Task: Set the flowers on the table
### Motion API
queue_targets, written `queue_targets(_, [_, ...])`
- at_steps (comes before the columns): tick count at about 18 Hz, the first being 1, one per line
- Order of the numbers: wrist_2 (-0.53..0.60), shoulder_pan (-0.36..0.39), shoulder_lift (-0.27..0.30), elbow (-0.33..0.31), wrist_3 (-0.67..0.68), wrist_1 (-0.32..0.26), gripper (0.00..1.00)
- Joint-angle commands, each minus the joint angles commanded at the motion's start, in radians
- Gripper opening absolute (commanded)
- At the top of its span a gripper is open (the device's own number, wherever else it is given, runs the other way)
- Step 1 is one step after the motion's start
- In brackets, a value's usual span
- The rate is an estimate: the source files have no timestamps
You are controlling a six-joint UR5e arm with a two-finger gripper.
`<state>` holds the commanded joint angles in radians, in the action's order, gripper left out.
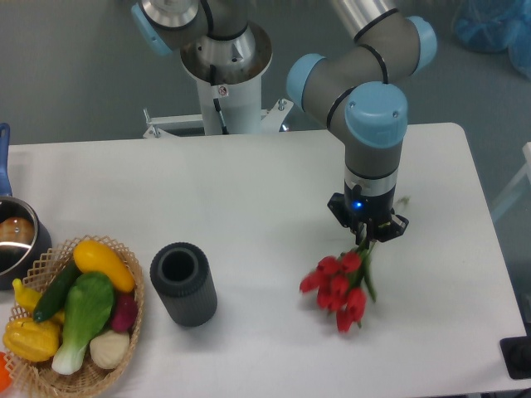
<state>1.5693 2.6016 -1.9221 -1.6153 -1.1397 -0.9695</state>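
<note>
Fixed camera: right of centre, gripper (pixel 366 231) pinching the green stems of the flowers (pixel 338 289), red heads drooping low over the table (pixel 249 182), seemingly touching or just above it. Judged nearly done: bunch out of the dark ribbed vase (pixel 182 283) at lower centre, release left to do. Counted: one tulip bunch, roughly seven heads; one vase; one wicker basket (pixel 124 342) of vegetables, lower left; one pot (pixel 18 240) at left edge.

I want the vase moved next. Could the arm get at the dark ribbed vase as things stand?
Probably yes: the vase stands alone on bare table, but the end effector is shut on the flowers.
</note>
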Motion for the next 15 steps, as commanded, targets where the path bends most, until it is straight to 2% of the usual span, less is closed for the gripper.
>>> queue_targets(1, [0.000, 0.002, 0.002, 0.003, 0.000, 0.000, 0.76])
queue_targets(3, [0.003, 0.005, 0.000, 0.005, 0.006, 0.003, 0.99])
queue_targets(8, [-0.002, 0.034, 0.012, 0.002, 0.003, 0.020, 1.00])
queue_targets(15, [0.000, 0.117, 0.015, 0.003, -0.006, 0.023, 1.00])
